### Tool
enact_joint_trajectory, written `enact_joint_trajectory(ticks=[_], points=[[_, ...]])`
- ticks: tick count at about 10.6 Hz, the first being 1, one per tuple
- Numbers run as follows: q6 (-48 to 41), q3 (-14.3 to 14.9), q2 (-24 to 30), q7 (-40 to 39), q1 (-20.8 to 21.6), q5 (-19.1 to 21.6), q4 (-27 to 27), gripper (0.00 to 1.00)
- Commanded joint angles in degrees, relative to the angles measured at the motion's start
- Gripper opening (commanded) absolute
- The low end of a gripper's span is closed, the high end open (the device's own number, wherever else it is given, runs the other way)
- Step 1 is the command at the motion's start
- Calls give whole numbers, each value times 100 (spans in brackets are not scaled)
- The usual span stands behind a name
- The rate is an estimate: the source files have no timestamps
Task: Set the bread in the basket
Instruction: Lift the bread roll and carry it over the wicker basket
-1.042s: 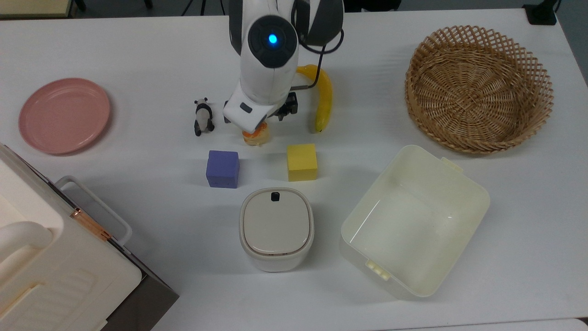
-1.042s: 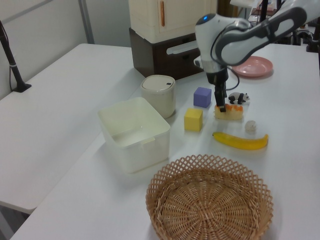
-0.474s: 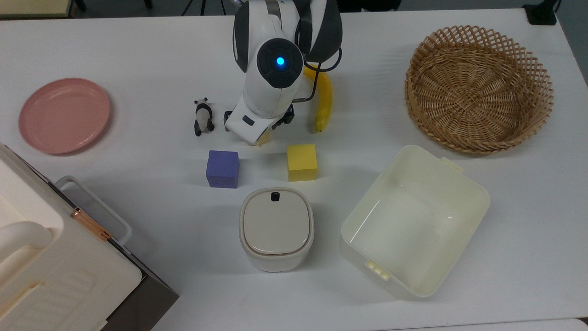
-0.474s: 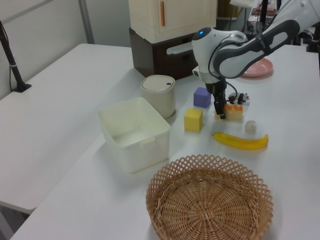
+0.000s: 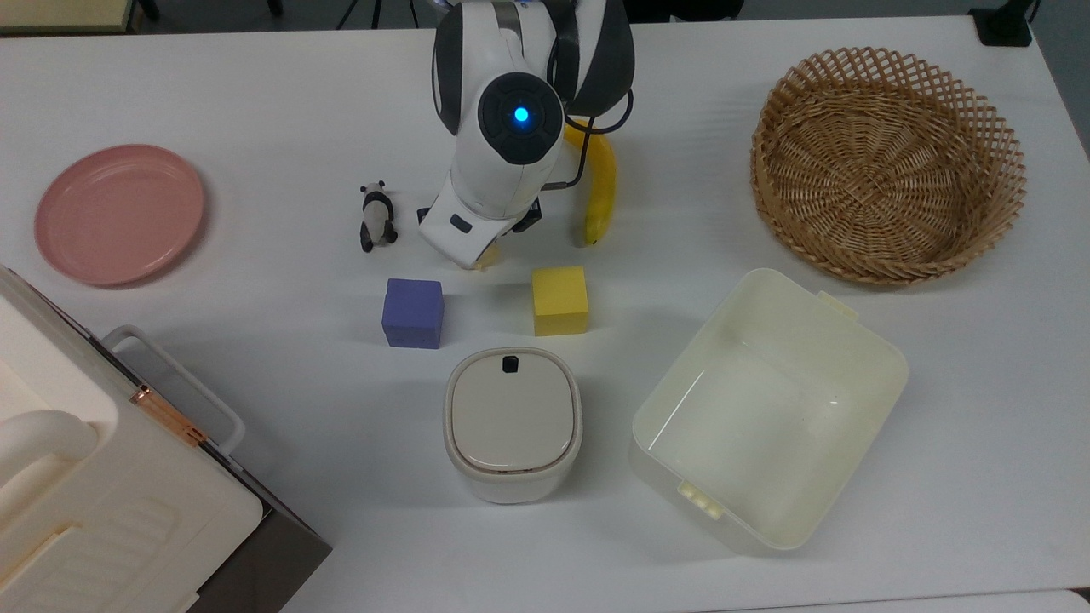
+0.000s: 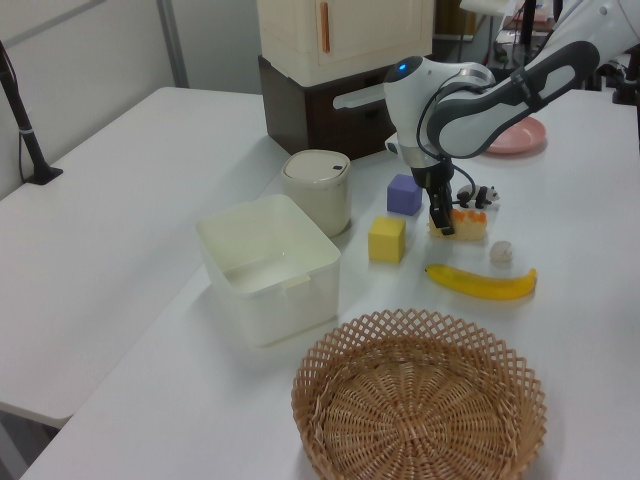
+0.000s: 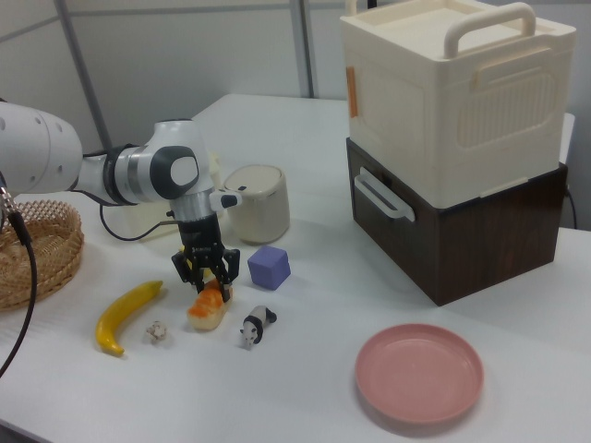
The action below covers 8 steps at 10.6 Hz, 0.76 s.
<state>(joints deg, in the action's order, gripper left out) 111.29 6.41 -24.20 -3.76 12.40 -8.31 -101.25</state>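
Note:
The bread (image 7: 207,311), a small tan loaf with orange-brown patches, lies on the white table between the panda figure and the banana; it is also seen in the left view (image 6: 466,225), and in the top view a sliver of the bread (image 5: 486,258) peeks out from under the arm. My gripper (image 7: 210,280) is down over it, closed on it, with one dark finger on each side of the loaf's end, as the left view (image 6: 441,222) also shows. The wicker basket (image 5: 998,128) stands empty at the top view's far right (image 6: 335,357).
A yellow banana (image 5: 600,183) lies just beside the arm. A panda figure (image 5: 375,216), purple cube (image 5: 413,312), yellow cube (image 5: 559,300), lidded bin (image 5: 513,421) and cream tub (image 5: 881,345) surround the bread. A pink plate (image 5: 119,213) and stacked boxes (image 5: 85,494) sit at the top view's left.
The arm has dropped lower and shifted slightly, so the gripper now straddles the bread and hides most of it in the top view. The bread has not moved.

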Motion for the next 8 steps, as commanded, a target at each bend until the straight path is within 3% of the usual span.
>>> enact_joint_trajectory(ticks=[1,3,5,8], points=[[-484,62,275,183,358,-118,52,51],[-844,62,546,454,640,-118,228,51],[-1397,53,583,657,1000,-31,823,50],[-1506,53,592,1630,1842,-13,1301,53]])
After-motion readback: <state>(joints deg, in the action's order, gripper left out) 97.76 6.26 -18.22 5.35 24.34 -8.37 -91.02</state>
